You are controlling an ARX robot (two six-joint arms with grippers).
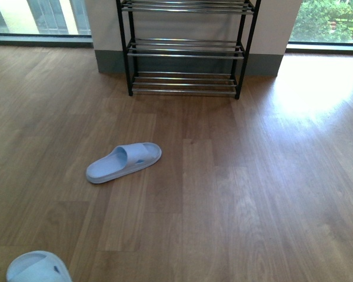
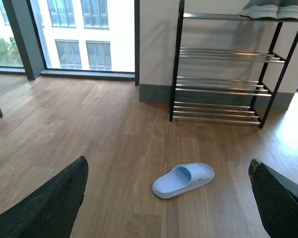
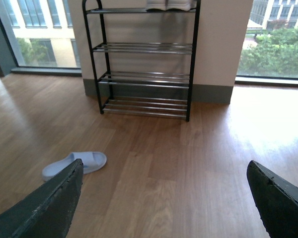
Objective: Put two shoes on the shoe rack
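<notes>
The two shoes [image 2: 271, 10] seem still on the floor, so hold left gripper [image 2: 167, 161] and right gripper [image 3: 165, 162] spread, empty and clear (ignore the blue slipper [image 1: 123, 163]).

Home entryway; shoe rack [image 1: 185, 54], wood floor [image 1: 253, 194].

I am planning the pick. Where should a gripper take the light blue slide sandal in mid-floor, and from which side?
Probably the strap of the light blue slide sandal, from above: it lies flat on its sole, the strap arches highest, and one finger can enter from the open heel side.
</notes>
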